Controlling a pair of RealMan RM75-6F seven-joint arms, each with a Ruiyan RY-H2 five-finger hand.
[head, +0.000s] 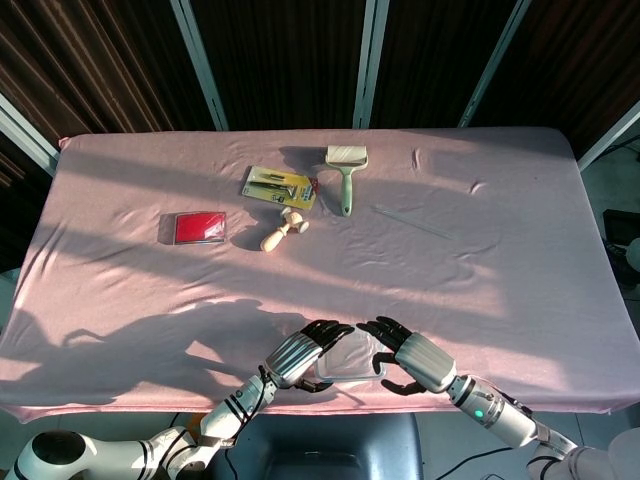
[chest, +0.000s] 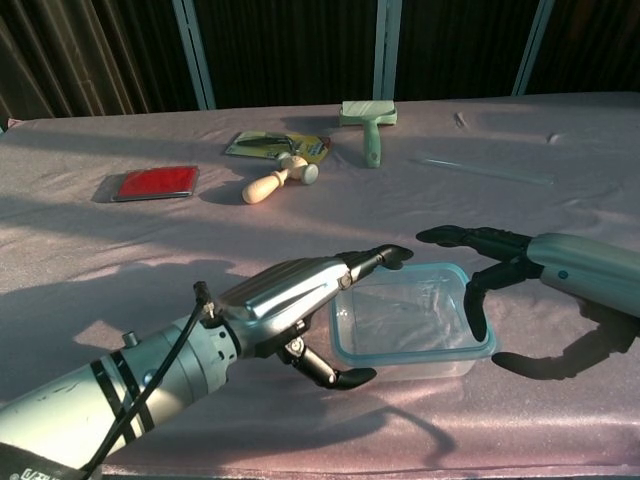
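Silver-backed, with dark fingers spread apart, the left hand (chest: 300, 305) sits at the lower centre of the chest view, hard against the left side of a clear plastic container (chest: 412, 322) with a blue rim; whether it presses the wall cannot be told. The right hand (chest: 490, 265) flanks the container's right side, fingers likewise parted, thumb hanging by the right wall, grasping nothing. In the head view both hands, left (head: 305, 352) and right (head: 405, 354), bracket the container (head: 350, 358) at the bottom centre, near the front edge of the pink tablecloth (head: 500, 270).

Well apart, in the upper left half of the frame: a red flat case (head: 193, 227), a wooden stamp (head: 281, 230), a yellow carded pack (head: 280, 186), and a green-handled brush (head: 346, 170).
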